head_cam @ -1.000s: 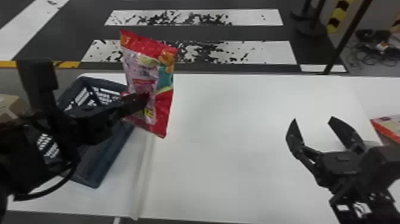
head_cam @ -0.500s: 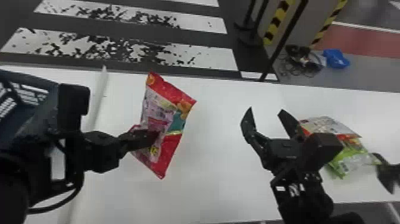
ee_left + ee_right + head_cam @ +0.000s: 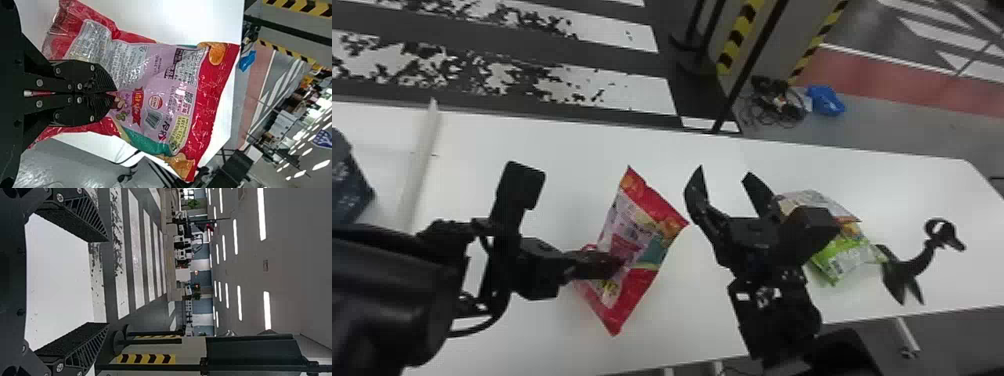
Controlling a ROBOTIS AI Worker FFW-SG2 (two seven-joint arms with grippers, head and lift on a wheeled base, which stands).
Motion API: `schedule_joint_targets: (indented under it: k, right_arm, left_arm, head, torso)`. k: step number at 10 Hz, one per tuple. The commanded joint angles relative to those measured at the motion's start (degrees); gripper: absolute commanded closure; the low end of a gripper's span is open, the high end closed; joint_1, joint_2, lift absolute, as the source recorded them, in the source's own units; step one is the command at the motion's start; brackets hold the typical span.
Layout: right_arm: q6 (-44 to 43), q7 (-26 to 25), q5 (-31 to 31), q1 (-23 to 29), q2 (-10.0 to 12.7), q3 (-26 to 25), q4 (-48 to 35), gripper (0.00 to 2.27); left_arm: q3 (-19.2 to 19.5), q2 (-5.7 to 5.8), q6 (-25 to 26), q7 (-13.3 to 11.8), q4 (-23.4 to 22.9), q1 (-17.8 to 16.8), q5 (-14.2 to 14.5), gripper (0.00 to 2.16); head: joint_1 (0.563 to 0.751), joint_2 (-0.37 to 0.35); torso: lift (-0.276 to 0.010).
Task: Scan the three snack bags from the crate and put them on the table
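My view had swung to the right: the crate (image 3: 347, 185) had slid out toward the left edge. My left arm (image 3: 532, 265) had carried the red snack bag (image 3: 637, 235) away from it, and the gap to my right arm (image 3: 767, 280) had narrowed.

The bag hung over the table (image 3: 692, 320), held by the left jaws, which were clamped on its film well in from one side, with the printed back showing. The right jaws were spread wide with nothing between them, just beside the bag's upper corner. On the far side of the right arm lay a green-ended packet (image 3: 847, 257); I couldn't tell whether a second one overlapped it. A black stand-like device (image 3: 907, 275) sat next to it, perhaps the scanner.

I judged the bag light, soft and a bit slick, puffed with air, its contents easy to crush. A hard squeeze on the belly risked breaking the snacks, and a loose one could have let it pivot. For a second hold I'd have picked the flat red end seam nearest the right jaws, pinching gently and keeping clear of the printed panel so any code stayed readable.
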Motion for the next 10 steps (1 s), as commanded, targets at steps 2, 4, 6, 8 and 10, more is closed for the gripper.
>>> schedule_joint_targets:
  k: [2,4,6,8,10]
  right_arm:
    - [0.0,0.0,-0.5,-0.6,0.2,0.0,0.6,0.13]
    - [0.4,0.3,-0.6,-1.5,0.3,0.4,1.2,0.13]
    - [0.4,0.3,-0.8,-1.5,0.2,0.1,1.6,0.13]
    - [0.4,0.3,-0.9,-1.5,0.0,-0.3,1.6,0.13]
    - [0.4,0.4,-1.2,-1.5,0.0,-0.6,1.6,0.13]
  left_arm:
    - [-3.8,-0.62,-4.4,2.2,6.9,-1.6,-1.3,1.91]
    - [-6.4,-0.62,-7.1,6.7,8.8,-1.6,-1.3,1.33]
    - [-6.2,-0.62,-8.3,8.7,8.0,-1.7,-2.8,0.0]
    - [-3.3,-0.62,-8.3,8.4,5.0,-0.9,-1.7,0.03]
    - [-0.1,-0.62,-8.3,8.7,-1.0,1.6,-0.4,0.03]
  head:
    - [0.695,-0.35]
    - [0.695,-0.35]
    - [0.695,-0.35]
    - [0.695,-0.35]
    - [0.695,-0.35]
  torso:
    - [-0.094]
    - [-0.094]
    - [-0.094]
    - [-0.094]
    - [-0.094]
